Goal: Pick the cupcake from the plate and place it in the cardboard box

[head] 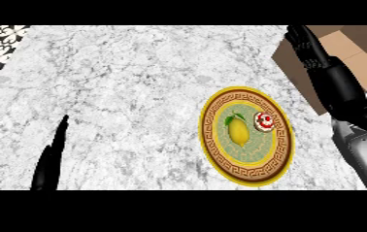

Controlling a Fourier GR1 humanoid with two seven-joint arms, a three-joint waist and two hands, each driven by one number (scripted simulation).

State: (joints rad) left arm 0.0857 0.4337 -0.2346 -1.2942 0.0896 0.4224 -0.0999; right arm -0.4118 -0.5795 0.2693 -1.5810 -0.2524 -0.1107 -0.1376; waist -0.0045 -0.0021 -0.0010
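A small cupcake (264, 121) with white frosting and red dots lies on the right side of a round plate (246, 173) with a gold and brown patterned rim. A yellow lemon (239, 132) with a green leaf sits beside it at the plate's middle. The cardboard box (342, 45) stands at the upper right, partly cut off by the view's edge. My right hand (308, 44) is raised over the box's left part, fingers straight and open, holding nothing. My left hand (52, 158) rests at the lower left, fingers straight, far from the plate.
The marble counter (129, 80) spreads wide to the left of the plate. A patterned tile patch (10, 34) shows at the top left corner. My right forearm (344, 105) is below the box, at the view's right edge.
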